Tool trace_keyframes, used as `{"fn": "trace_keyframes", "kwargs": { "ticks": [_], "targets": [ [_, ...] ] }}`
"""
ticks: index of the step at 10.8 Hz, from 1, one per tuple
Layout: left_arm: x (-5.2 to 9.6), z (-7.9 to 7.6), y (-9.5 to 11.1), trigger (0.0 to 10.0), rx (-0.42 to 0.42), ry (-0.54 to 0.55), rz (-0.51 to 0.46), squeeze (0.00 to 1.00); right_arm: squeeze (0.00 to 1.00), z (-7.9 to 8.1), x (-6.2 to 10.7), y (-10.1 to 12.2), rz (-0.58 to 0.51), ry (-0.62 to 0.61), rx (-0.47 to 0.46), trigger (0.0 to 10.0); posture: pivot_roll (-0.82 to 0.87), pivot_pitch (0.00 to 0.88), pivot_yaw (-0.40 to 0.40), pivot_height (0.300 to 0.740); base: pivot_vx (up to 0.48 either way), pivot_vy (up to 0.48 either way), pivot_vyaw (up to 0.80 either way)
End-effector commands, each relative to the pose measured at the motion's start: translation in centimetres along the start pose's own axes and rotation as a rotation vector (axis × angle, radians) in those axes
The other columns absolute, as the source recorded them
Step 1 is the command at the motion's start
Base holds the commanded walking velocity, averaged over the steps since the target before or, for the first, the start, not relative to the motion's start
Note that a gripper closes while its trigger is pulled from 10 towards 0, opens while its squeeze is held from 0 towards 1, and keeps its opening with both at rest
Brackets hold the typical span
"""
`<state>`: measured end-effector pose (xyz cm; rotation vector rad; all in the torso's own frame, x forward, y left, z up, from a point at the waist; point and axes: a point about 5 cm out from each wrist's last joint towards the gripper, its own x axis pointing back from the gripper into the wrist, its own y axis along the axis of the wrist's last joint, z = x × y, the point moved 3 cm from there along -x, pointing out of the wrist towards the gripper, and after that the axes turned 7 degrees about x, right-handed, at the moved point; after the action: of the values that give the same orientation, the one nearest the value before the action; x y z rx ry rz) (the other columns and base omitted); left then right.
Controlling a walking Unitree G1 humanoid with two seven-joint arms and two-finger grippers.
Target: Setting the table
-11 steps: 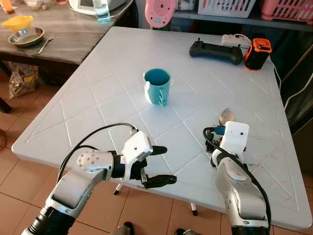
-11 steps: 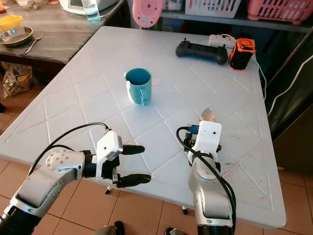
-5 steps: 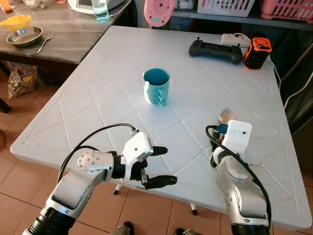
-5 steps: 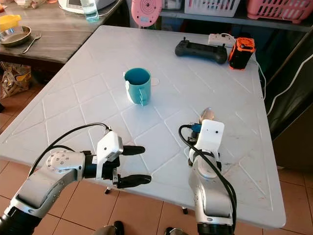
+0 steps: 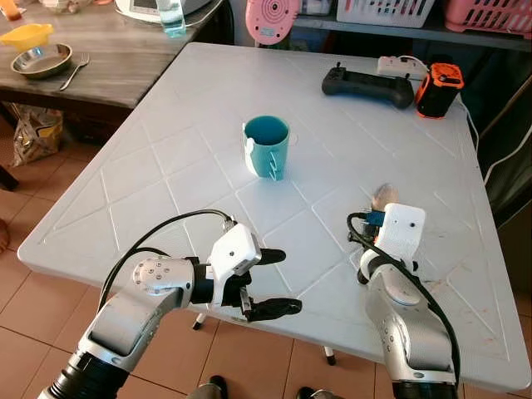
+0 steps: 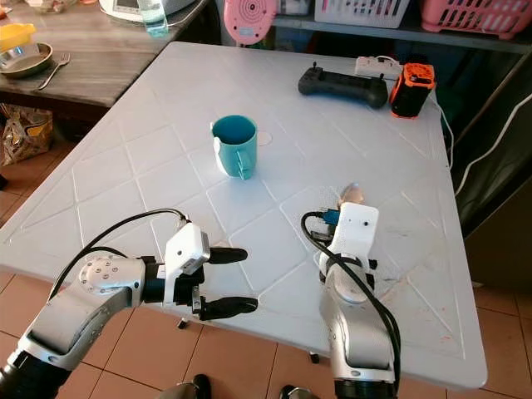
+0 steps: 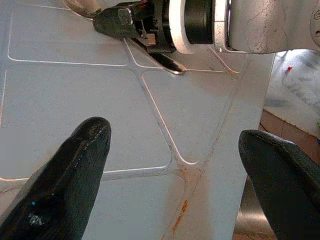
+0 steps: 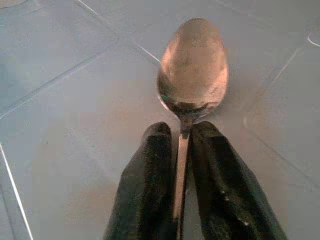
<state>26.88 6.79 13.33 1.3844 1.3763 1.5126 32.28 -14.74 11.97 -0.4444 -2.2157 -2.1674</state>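
A teal mug [image 5: 268,145] stands upright near the middle of the white table [image 5: 166,166]. My right gripper [image 8: 181,145] is shut on the handle of a metal spoon [image 8: 193,75], low over the table at the front right. The spoon bowl [image 5: 384,195] pokes out beyond the white wrist housing. My left gripper [image 5: 274,283] hangs open at the table's front edge, with nothing between its fingers [image 7: 75,170]. The left wrist view looks across the tabletop toward my right arm [image 7: 240,25].
A black controller [image 5: 367,85], an orange-black device [image 5: 437,90] and a white power strip [image 5: 399,65] lie at the table's far right. A wooden side table [image 5: 108,50] at the far left holds a steel bowl [image 5: 41,61], a fork and a yellow dish.
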Motion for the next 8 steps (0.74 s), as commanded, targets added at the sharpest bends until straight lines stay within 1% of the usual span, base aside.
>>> {"fn": "trace_keyframes", "kwargs": {
  "ticks": [1, 3, 5, 7, 8],
  "targets": [
    [-0.08, -0.29, -0.18, 10.0, -0.01, -0.006, 0.016, 0.0, 0.0, 0.54, 0.17, -1.83, 0.085, 0.013, -0.016, 0.0, 0.17, 0.205, 0.014, 0.74, 0.0, 0.0, 0.0],
    [-0.07, -0.3, -0.25, 10.0, -0.011, -0.007, 0.02, 0.0, 0.0, 0.53, 0.2, -1.98, 0.095, 0.011, -0.027, 0.0, 0.17, 0.205, 0.014, 0.74, 0.0, 0.0, 0.0],
    [-0.14, -0.25, -0.36, 10.0, -0.013, -0.004, 0.027, 0.0, 0.0, 0.19, 0.14, -1.98, 0.09, 0.013, -0.013, 0.0, 0.17, 0.203, 0.015, 0.74, 0.0, 0.0, 0.0],
    [-0.25, 0.0, -0.3, 10.0, -0.019, 0.004, 0.029, 0.0, 0.0, -0.1, 0.47, -2.03, 0.07, 0.053, 0.065, 0.0, 0.16, 0.203, 0.016, 0.74, 0.0, 0.0, 0.0],
    [-0.38, 0.21, -0.19, 10.0, -0.021, 0.017, 0.022, 0.0, 0.0, -0.3, 0.74, -1.78, 0.037, 0.066, 0.128, 0.0, 0.16, 0.202, 0.017, 0.74, 0.0, 0.0, 0.0]
  ]
}}
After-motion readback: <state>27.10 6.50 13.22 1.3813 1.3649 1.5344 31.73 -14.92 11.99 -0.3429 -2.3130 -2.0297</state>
